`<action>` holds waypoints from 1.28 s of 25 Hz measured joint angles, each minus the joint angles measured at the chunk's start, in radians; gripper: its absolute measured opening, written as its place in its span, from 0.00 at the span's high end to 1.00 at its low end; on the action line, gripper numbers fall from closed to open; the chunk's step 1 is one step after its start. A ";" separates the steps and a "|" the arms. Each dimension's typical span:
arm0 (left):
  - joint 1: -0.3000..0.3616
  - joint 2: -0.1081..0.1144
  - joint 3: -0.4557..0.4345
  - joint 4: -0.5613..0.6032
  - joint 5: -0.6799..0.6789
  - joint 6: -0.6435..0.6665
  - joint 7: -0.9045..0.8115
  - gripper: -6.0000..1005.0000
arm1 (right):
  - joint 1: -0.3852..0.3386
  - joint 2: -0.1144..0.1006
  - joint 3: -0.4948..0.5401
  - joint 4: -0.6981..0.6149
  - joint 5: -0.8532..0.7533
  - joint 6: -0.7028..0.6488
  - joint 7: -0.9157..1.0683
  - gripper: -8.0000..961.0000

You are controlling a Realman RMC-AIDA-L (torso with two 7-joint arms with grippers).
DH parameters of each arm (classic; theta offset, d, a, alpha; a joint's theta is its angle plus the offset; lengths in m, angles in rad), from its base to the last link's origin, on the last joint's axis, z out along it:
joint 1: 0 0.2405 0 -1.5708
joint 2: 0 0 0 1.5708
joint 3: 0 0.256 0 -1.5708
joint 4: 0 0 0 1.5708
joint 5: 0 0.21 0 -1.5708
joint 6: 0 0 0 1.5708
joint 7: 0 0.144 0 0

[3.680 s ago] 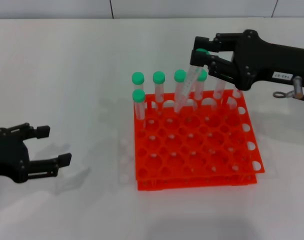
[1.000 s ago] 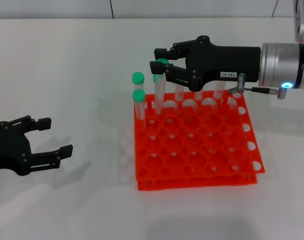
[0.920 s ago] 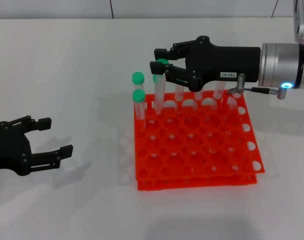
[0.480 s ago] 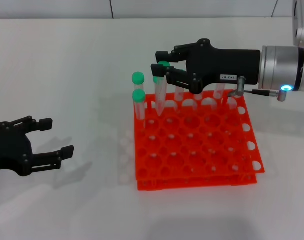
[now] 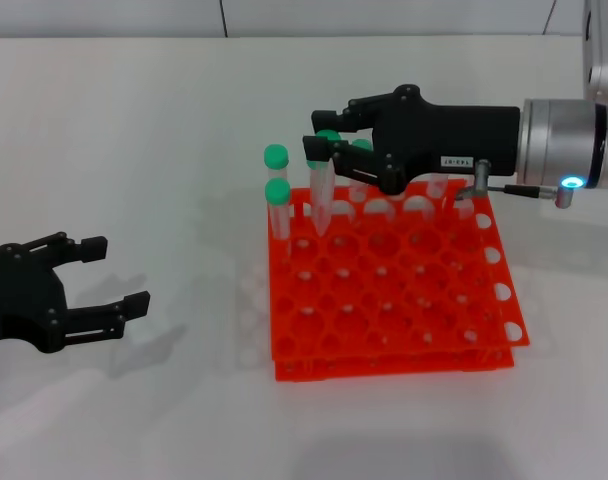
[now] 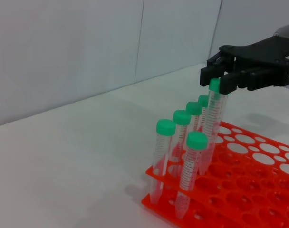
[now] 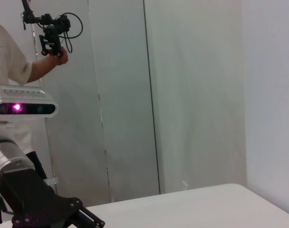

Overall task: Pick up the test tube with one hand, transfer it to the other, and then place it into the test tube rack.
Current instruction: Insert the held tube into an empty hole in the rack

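My right gripper (image 5: 324,134), black with a white label, reaches over the back left of the orange-red test tube rack (image 5: 394,358). It is shut on the green cap of the test tube (image 5: 321,190), which stands slightly tilted with its lower end at a second-row hole. The left wrist view shows the same grip: the right gripper (image 6: 216,78) is on the capped tube (image 6: 211,128) above the rack (image 6: 239,192). My left gripper (image 5: 116,270), black and unlabelled, is open and empty. It hovers low at the table's left, well away from the rack.
Other green-capped tubes stand in the rack's back left: two at the corner (image 5: 276,156) (image 5: 277,190) and at least two behind my right fingers (image 5: 362,146). Several show in the left wrist view (image 6: 166,127). Most rack holes are unfilled. A white wall lies beyond the table.
Since 3.7 s ago my right gripper has carried the tube leftward along the back row. Over the last second it has sunk slightly with the tube. The left gripper has barely moved.
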 joint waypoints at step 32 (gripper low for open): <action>-0.003 0.000 0.013 0.000 0.000 0.002 0.001 0.13 | 0.006 0.000 -0.067 0.026 0.053 0.031 -0.035 0.73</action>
